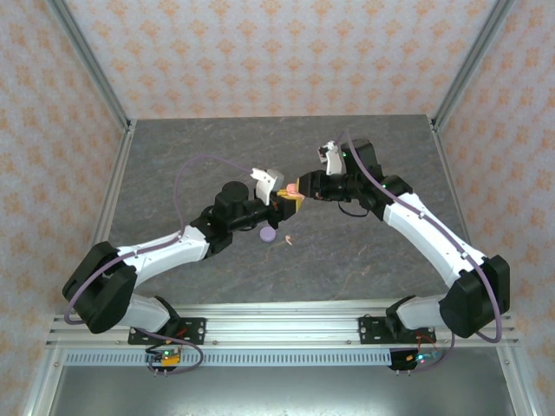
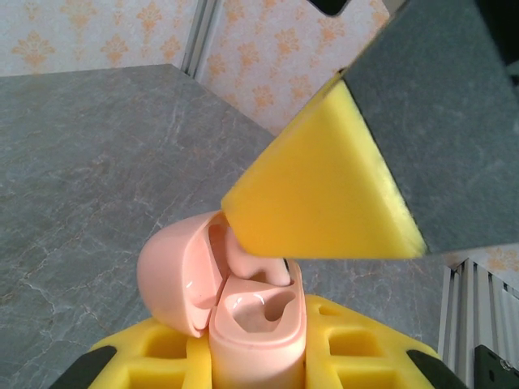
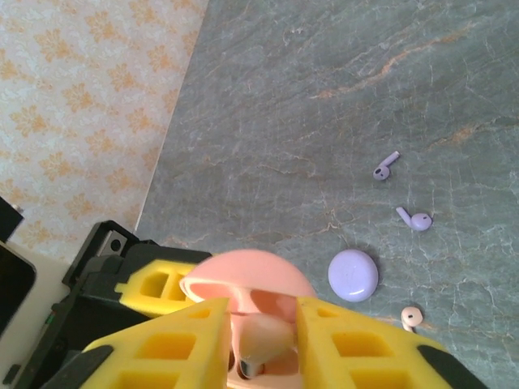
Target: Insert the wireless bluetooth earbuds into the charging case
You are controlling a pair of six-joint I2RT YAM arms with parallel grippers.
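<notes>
**mossy_42:** So what did the rig look like at that point?

**benchrat:** Big stuff first. There was a grey stone-patterned desk point(image 1: 364, 251), and the left arm point(image 1: 165, 247) and right arm point(image 1: 429, 230) both reached in so the grippers met over its middle. The left gripper point(image 1: 287, 201) had its yellow foam jaws clamped on the body of a pale pink rounded plastic charging case point(image 2: 259, 332). The case was held up off the desk, with its lid point(image 2: 174, 271) flipped open to one side.

**mossy_42:** And the other one?

**benchrat:** The right gripper point(image 3: 263, 312) was right at the case's open mouth, with a tiny pale pink stemmed plastic earbud point(image 3: 263, 339) between its yellow pads. The jaws were narrow around it, but honestly I couldn't tell if they were pinching it or just sitting beside it. Couldn't tell if it was seated either.

**mossy_42:** Rest of the set?

**benchrat:** All on the desk. A lilac round plastic case point(image 3: 353, 274) lay shut, a bit toward the near edge from the middle. Near it was a second pale pink earbud point(image 3: 411, 316). A lilac plastic stemmed earbud point(image 3: 415, 219) was also near that case, and another lilac earbud point(image 3: 386, 165) lay a little beyond. Those two weren't touching.
</notes>
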